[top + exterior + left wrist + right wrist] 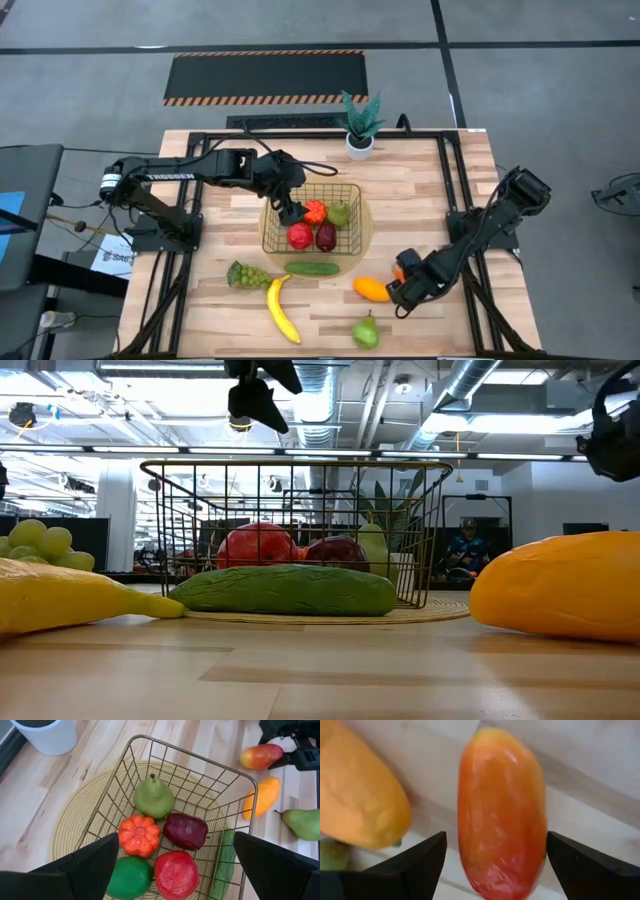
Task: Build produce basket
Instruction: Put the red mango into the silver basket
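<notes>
The gold wire basket (268, 240) stands on a round tan mat and holds a pear (153, 797), an orange pumpkin-like piece (139, 835), a dark red apple (185, 831), a red fruit (175, 874) and a green lime (129, 877). My left gripper (289, 212) (176, 840) hovers open above the basket's left part, holding nothing. My right gripper (403, 285) (496, 837) is open near the table's near right. Its fingers stand on either side of a red-orange fruit (502, 810) lying on the table, with gaps showing.
A cucumber (311, 268) lies against the basket's near side. Grapes (245, 275), a banana (281, 308), an orange mango (371, 289) and a second pear (366, 330) lie along the near table. A potted plant (360, 125) stands at the far edge.
</notes>
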You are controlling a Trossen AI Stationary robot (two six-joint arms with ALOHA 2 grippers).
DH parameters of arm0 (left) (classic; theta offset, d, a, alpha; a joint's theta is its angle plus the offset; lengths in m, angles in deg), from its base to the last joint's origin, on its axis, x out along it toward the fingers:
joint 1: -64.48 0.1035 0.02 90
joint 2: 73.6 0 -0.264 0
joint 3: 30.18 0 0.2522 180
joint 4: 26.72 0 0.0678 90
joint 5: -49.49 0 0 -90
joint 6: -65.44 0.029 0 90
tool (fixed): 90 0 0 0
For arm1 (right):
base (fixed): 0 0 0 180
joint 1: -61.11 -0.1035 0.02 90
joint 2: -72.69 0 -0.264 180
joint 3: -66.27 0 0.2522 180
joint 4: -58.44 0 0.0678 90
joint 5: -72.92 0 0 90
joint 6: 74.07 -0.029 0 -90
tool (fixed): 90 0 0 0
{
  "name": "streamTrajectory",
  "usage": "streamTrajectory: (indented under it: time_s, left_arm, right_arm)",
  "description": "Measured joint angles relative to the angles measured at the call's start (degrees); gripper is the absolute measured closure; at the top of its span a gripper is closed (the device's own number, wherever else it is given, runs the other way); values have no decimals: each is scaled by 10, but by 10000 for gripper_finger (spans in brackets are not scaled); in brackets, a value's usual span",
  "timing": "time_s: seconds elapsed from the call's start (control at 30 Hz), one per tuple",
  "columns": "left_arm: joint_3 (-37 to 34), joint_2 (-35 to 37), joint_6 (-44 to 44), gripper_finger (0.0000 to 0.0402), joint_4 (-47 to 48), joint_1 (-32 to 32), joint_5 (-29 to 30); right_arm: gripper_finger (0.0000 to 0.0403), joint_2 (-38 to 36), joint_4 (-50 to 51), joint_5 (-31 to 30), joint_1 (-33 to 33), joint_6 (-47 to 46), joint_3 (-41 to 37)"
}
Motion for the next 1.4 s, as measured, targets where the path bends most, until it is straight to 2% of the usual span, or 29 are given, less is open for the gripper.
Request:
streamTrajectory:
  time_s: [0.3,0.43,0.57,0.7,0.8,0.9,1.03,1.13,1.33,1.4]
  left_arm:
    - [0,0,-16,24,-16,0,-13]
    - [-1,11,-32,24,-81,2,-48]
    - [-1,30,-58,24,-159,13,-93]
    - [-1,41,-74,24,-245,28,-162]
    - [-4,42,-79,24,-320,33,-196]
    - [-24,36,-92,24,-427,32,-224]
    - [-56,10,-138,24,-557,30,-258]
    - [-59,-14,-146,24,-594,28,-266]
    - [-59,-58,-180,24,-680,16,-285]
    - [-59,-62,-180,24,-664,17,-281]
  right_arm:
    - [151,-5,-20,-1,5,35,-12]
    - [173,-27,-16,-44,6,52,5]
    - [165,-84,0,-144,7,56,28]
    - [158,-166,-7,-303,4,90,62]
    - [158,-222,-36,-407,3,172,90]
    - [158,-263,-109,-468,12,302,111]
    - [158,-277,-198,-473,54,463,128]
    - [158,-274,-238,-452,90,539,139]
    - [158,-258,-261,-375,150,588,141]
    - [158,-253,-280,-352,161,592,143]
